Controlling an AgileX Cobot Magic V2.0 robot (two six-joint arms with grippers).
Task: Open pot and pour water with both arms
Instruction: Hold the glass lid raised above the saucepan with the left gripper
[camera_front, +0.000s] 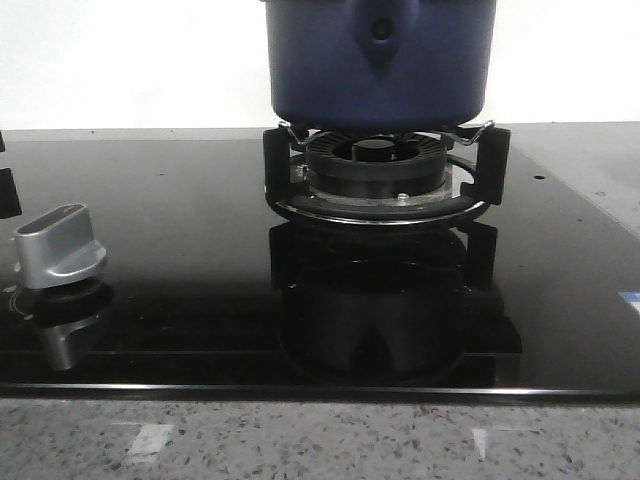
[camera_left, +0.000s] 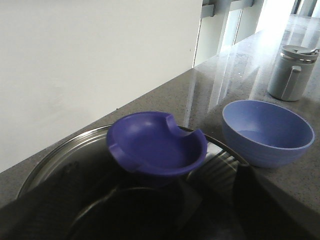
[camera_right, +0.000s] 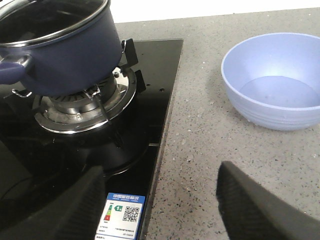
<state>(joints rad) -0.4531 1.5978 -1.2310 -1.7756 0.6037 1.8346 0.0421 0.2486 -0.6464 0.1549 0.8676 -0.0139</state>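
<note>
Status: not yet opened, nothing poured. Pot seated on burner, lid apparently on. Bowl waiting at right. Right gripper spread wide, empty. Left gripper at lid knob; grip cannot be told

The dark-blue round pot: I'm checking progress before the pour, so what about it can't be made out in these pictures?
- Front view: the dark-blue round pot loses its rim to the top edge, so lid on or off is unreadable.
- Right wrist view: the pot's contents are too dark.
- Left wrist view: dark shapes hide what carries the purple knob on the steel-rimmed glass lid.
</note>
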